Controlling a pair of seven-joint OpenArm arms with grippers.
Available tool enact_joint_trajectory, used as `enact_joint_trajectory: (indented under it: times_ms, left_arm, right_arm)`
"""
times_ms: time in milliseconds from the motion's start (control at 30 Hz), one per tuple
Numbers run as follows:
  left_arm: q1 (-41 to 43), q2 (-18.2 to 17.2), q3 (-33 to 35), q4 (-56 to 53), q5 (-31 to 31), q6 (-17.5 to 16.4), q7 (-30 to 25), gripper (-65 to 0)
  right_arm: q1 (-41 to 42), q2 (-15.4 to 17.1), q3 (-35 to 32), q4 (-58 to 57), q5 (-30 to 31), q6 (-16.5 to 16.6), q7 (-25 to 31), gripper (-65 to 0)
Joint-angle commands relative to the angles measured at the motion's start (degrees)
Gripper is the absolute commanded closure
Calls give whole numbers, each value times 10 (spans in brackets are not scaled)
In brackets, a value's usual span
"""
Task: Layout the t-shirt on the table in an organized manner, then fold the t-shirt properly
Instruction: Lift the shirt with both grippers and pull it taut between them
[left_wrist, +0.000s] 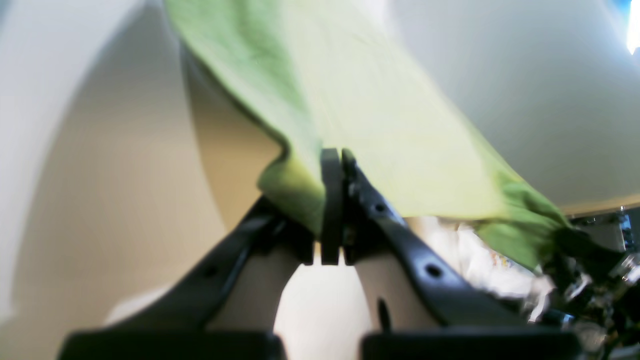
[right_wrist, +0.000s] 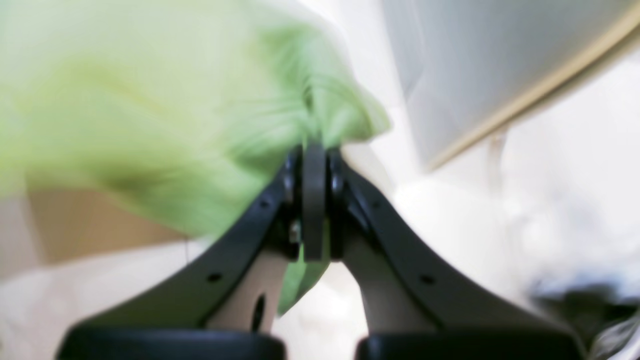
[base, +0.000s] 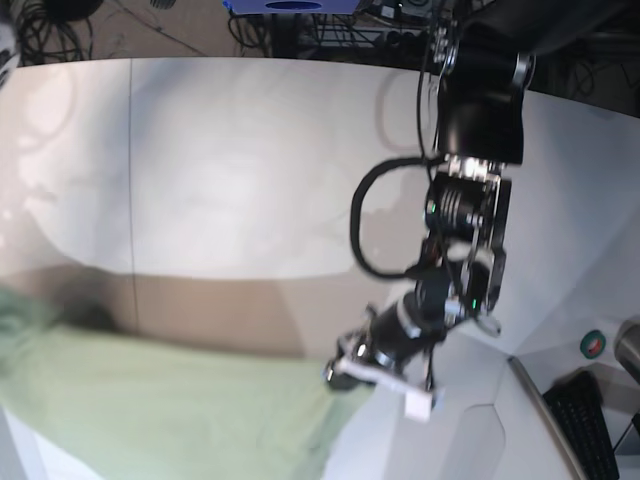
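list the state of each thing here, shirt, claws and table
sage-green cotton t-shirt: unfolded, stretched between both claws, motion-blurred
black left claw: shut on the shirt
black right claw: shut on the shirt
smooth white tabletop: partly shadowed, thin dark seam showing

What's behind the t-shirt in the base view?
Behind the t-shirt: table with a brown shadow along the shirt's upper edge. Whatever the cloth itself covers can't be seen.

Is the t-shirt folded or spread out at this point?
Spread: the t-shirt hangs as a broad sheet, its edge stretched out toward the left gripper.
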Motion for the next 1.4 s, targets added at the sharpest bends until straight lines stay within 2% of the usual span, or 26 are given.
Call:
enact_joint_trajectory:
  times_ms: [0,100,200,333,500,667,833,933,1200,1367]
  left_arm:
    - [9,-16,-4,11,-6,-6,-15,0]
    - [65,-47,-5,12,-6,-6,-16,0]
    - [115,-58,-4,12,-6,-6,-16,0]
    - [165,-61,-4,11,-6,-6,-16,0]
    - [199,-84,-5,15,-6,-6,-16,0]
    - [229,-89,-5,17,-7,-6,-16,0]
    - [259,-95,-5,34,-6,-6,-17,0]
    - [260,-96,-5,36,-6,-6,-17,0]
    - [252,-97,-7,36,-6,-6,-17,0]
    - [253,-95,-59,38,-10,-6,-13,0]
  right_arm:
    - [-12,0,1,-9,8,0,27,0]
    - [-58,-32,-2,-74,7,0,81,0]
    - [-84,-40,-2,-140,7,1,115,0]
    - [-121,-40,-1,-158,7,1,122,0]
    - [-154,-37,3,-156,9,1,119,0]
    - [-234,-47,1,-58,10,1,119,0]
    - [-307,-82,1,26,10,1,119,0]
    - [-313,-97,3,28,8,1,119,0]
    - [-314,-94,4,33,8,1,119,0]
    - [-313,-92,4,41,8,1,119,0]
